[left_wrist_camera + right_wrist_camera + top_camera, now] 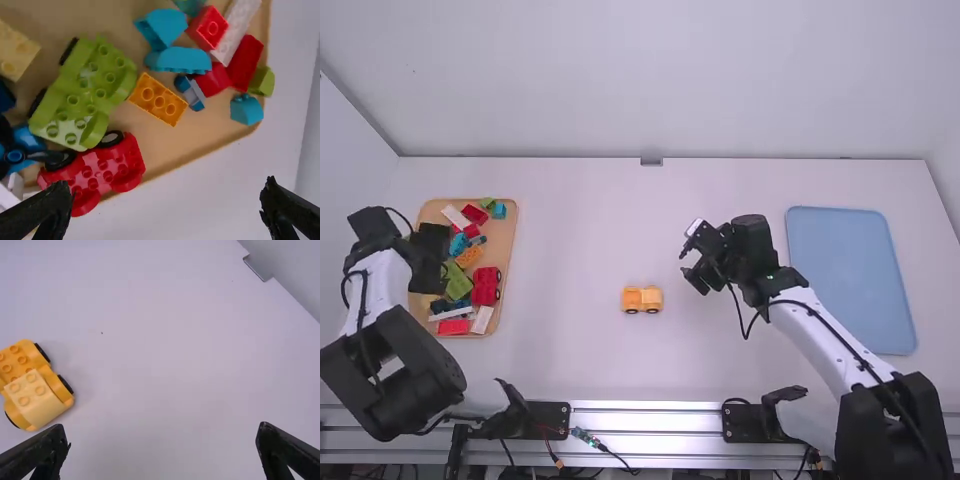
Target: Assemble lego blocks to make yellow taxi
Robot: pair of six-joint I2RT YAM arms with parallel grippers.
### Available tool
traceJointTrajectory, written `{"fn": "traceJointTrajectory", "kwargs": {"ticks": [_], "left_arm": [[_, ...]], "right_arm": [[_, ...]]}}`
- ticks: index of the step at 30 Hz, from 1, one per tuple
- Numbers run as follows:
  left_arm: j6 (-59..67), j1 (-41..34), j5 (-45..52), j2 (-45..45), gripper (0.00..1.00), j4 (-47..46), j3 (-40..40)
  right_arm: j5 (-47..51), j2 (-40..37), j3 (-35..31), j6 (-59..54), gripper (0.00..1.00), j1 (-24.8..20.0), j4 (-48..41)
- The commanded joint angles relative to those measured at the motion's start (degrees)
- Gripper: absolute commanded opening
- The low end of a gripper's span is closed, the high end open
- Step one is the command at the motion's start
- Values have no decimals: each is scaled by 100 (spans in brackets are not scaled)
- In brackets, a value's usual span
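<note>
Table (570, 230), left gripper (430, 262) open, right gripper (687, 257) open, studded car (41, 398) in right wrist view

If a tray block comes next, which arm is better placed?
The left, I'd judge: its open pincer is at the tray, where an orange block lies. The right pincer is beyond the yellow car, far from the tray.

We can make out no readable text, label, brand, number or sign on anything in front of us
</note>
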Motion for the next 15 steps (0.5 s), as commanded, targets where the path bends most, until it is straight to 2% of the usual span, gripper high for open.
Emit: {"fn": "traceJointTrajectory", "kwargs": {"ticks": [1,5,8,11,15], "left_arm": [[-927,146,275,-96,99,-13,-127],[-599,345,450,-96,99,17,-136],[-807,417,291,-87,99,-76,-133],[-1707,431,-608,-85,98,-380,-129],[-1843,435,-883,-57,96,-339,-127]], "right_arm": [[-28,-59,17,39,99,11,7],[-4,-59,17,35,99,-9,7],[-11,-59,17,35,99,11,11],[-9,-59,17,37,99,-15,11],[-9,-59,17,33,99,28,9]]}}
